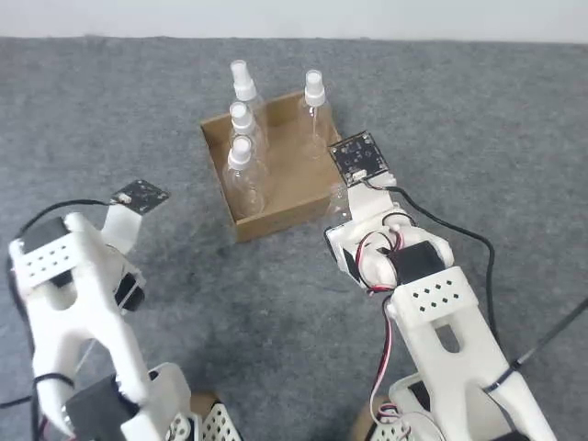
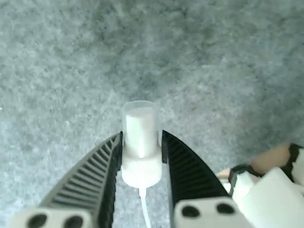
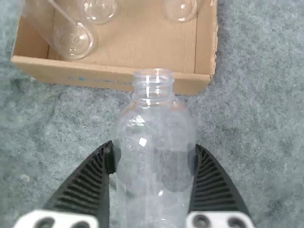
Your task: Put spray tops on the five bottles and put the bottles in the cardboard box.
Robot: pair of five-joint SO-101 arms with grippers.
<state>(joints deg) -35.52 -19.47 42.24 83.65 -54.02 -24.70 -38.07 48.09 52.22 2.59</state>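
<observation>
My left gripper (image 2: 141, 159) is shut on a white spray top (image 2: 140, 137), whose thin dip tube hangs down between the fingers, above the grey carpet. My right gripper (image 3: 152, 164) is shut on a clear bottle (image 3: 154, 133) with a bare threaded neck, held just in front of the cardboard box (image 3: 114, 78). In the high view the box (image 1: 276, 219) sits at the table's far middle with several capped bottles (image 1: 243, 165) standing in it. The right arm (image 1: 386, 248) is by the box's near right corner. The left arm (image 1: 73, 276) is at the near left.
Grey carpet (image 1: 257, 312) covers the table, with open room between the two arms and left of the box. Black cables (image 1: 478, 248) trail off the right arm. A white arm part (image 2: 270, 183) shows in the left wrist view.
</observation>
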